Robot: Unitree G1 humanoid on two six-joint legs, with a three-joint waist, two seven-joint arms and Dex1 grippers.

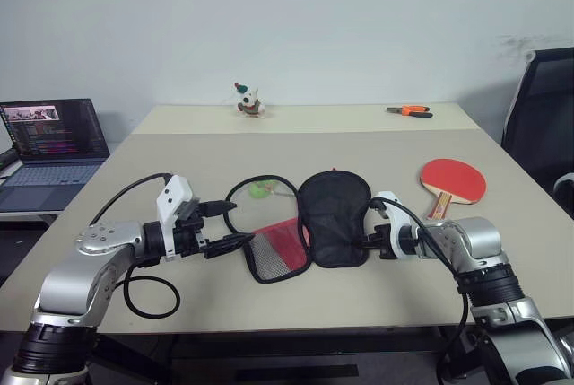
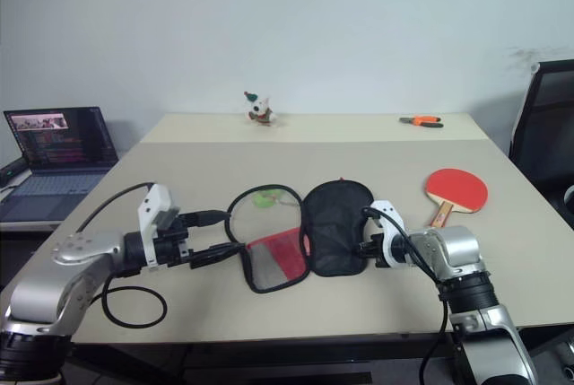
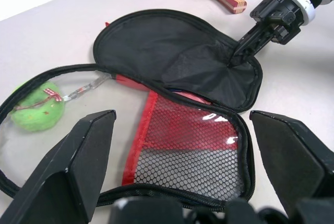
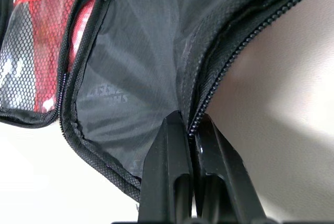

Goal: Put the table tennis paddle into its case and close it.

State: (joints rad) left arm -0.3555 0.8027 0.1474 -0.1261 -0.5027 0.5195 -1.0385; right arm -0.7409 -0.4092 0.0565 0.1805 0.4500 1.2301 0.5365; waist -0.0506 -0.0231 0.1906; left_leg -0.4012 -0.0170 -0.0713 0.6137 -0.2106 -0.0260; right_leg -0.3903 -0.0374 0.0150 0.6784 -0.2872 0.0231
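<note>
The right hand (image 4: pixel 192 130) pinched the zipper rim of the case (image 1: pixel 334 216), which lay opened flat on the table (image 1: pixel 269 147), black half beside red-mesh half. The left hand (image 1: pixel 231 224) hovered spread wide just beside the mesh half. The table tennis paddle (image 1: pixel 453 179) rested on the table, apart from the case.

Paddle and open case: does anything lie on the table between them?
No. In the left eye view, only bare table separates the case from the paddle. The right gripper pinches the case's near rim, below that gap.
</note>
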